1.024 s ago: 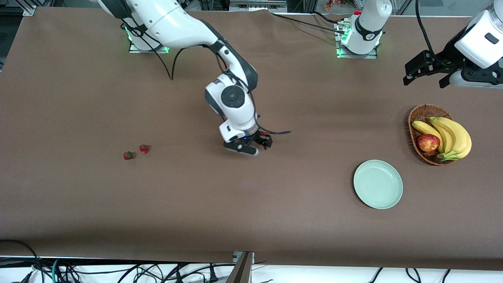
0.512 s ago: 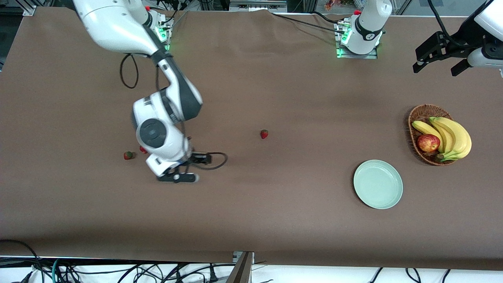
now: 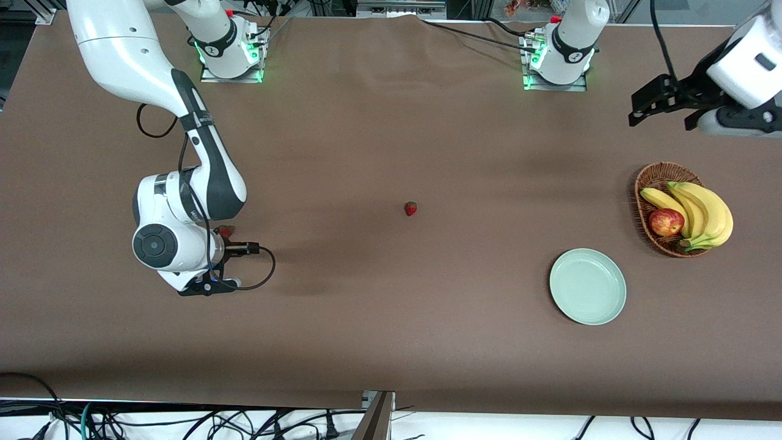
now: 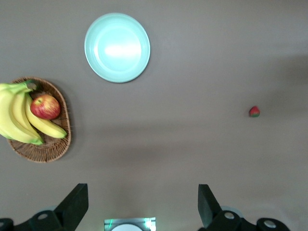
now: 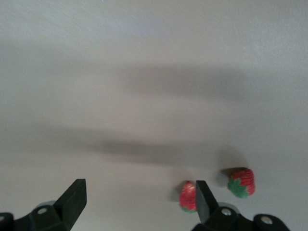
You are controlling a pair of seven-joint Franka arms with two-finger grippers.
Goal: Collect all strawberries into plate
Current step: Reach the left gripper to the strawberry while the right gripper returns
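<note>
- Front view, right arm's end of the desk [image 3: 366,342]: the right claw [image 3: 208,287] hangs low over the spot where 2 strawberries lie, its wrist housing covering most of them; only a sliver of 1 strawberry [image 3: 226,231] shows at the housing's edge.
- Right wrist view: the right claw [image 5: 137,204] is spread wide and holds nothing. The 2 strawberries lie close together on the desk: the nearer berry [image 5: 188,196] is just inside 1 finger [image 5: 202,197], and the second berry [image 5: 242,182] is just outside it.
- Step in hand, as judged: lining up over the pair for a pick. The next move calls for a small sideways shift to centre 1 berry between the fingers, then a descent and closing. The close neighbour risks being nudged.
- Front view, middle of the desk: a lone strawberry [image 3: 411,209] lies in the open, well apart from both claws.
- Front view, left arm's end: the plate [image 3: 588,286] holds no berries, so all 3 remain to be collected. Beside it stands a basket [image 3: 649,177] of bananas [image 3: 702,211] and an apple [image 3: 666,222].
- Left claw [image 3: 663,113]: waiting high above the desk, spread and empty, as its own view confirms [image 4: 142,204].
</note>
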